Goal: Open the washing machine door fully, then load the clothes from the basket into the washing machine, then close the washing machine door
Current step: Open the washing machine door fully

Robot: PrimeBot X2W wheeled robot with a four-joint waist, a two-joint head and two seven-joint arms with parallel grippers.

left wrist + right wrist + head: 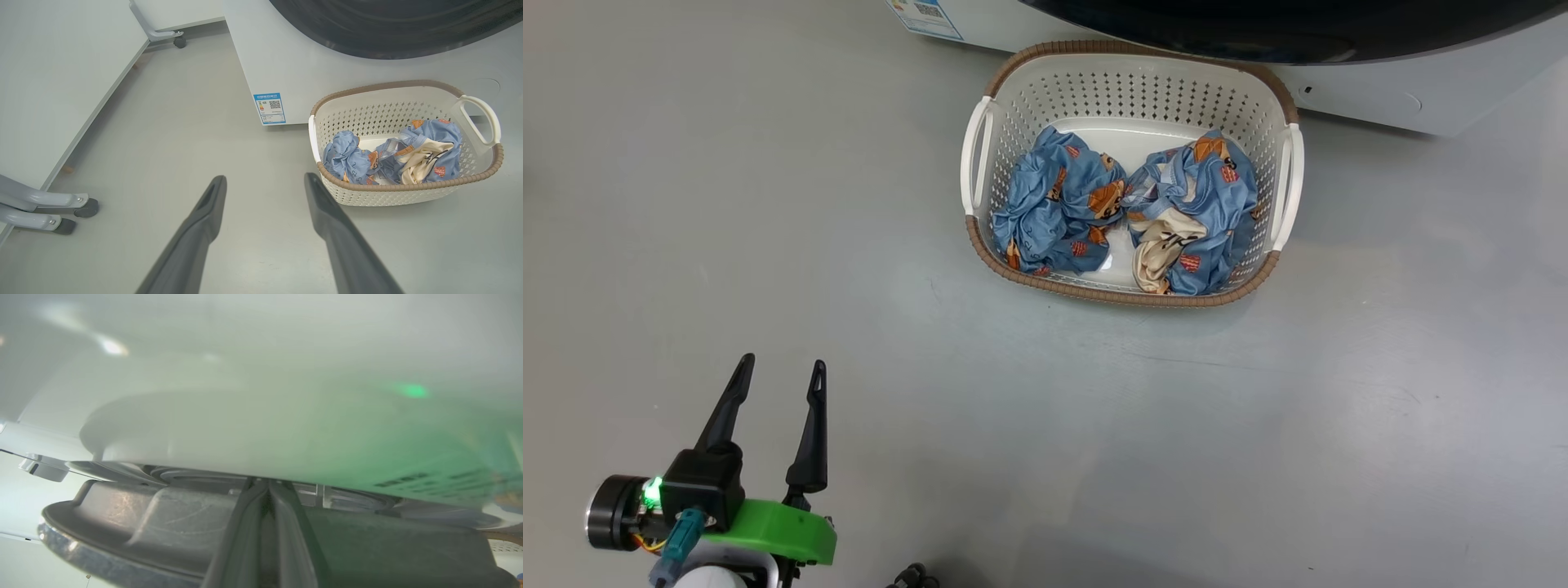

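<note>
Right pincer [267, 486] was seen pressed together, tips pointed into the seam between the door [143, 522] and the white washing machine [286, 416] front, so the right arm was judged nearer for the swing-open. Left pincer [783, 361] was seen spread over the floor [768, 204]. The basket [1143, 90] with clothes [1058, 204] was found ahead-right of it, just below the door.

Head view down on basket [1131, 82], left wrist low, sharing it, right wrist close, perhaps at door [122, 516]

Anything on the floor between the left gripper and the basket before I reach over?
No. Only bare grey floor lies between the open left gripper and the basket, as the head and left wrist views show.
</note>
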